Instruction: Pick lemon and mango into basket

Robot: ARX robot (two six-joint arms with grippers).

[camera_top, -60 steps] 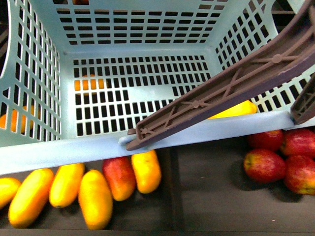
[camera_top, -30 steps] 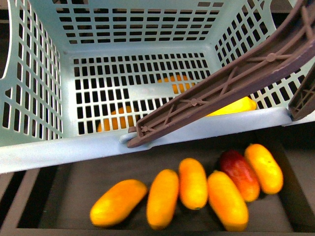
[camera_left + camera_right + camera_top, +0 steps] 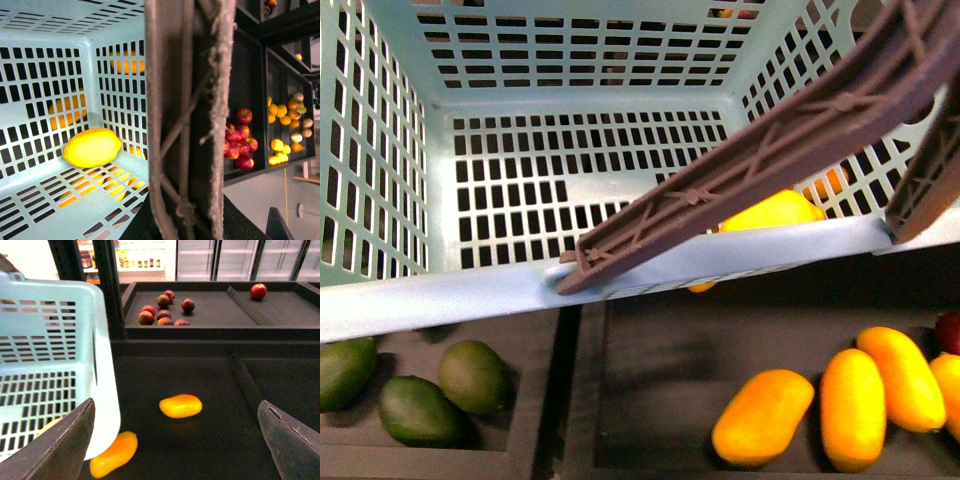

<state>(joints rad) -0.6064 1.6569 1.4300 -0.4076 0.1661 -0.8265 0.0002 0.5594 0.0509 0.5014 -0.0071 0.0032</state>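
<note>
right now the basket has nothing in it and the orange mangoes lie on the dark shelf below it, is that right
Not quite. The basket is not empty: a yellow lemon lies on its slotted floor near a corner, as the left wrist view shows. The rest holds: the orange mangoes do lie on the dark shelf below it.

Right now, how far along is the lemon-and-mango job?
The lemon already lies in the basket. Nothing is in hand: the right tool is open above the tray, with a mango ahead of it. Mango pickup and drop remain.
</note>
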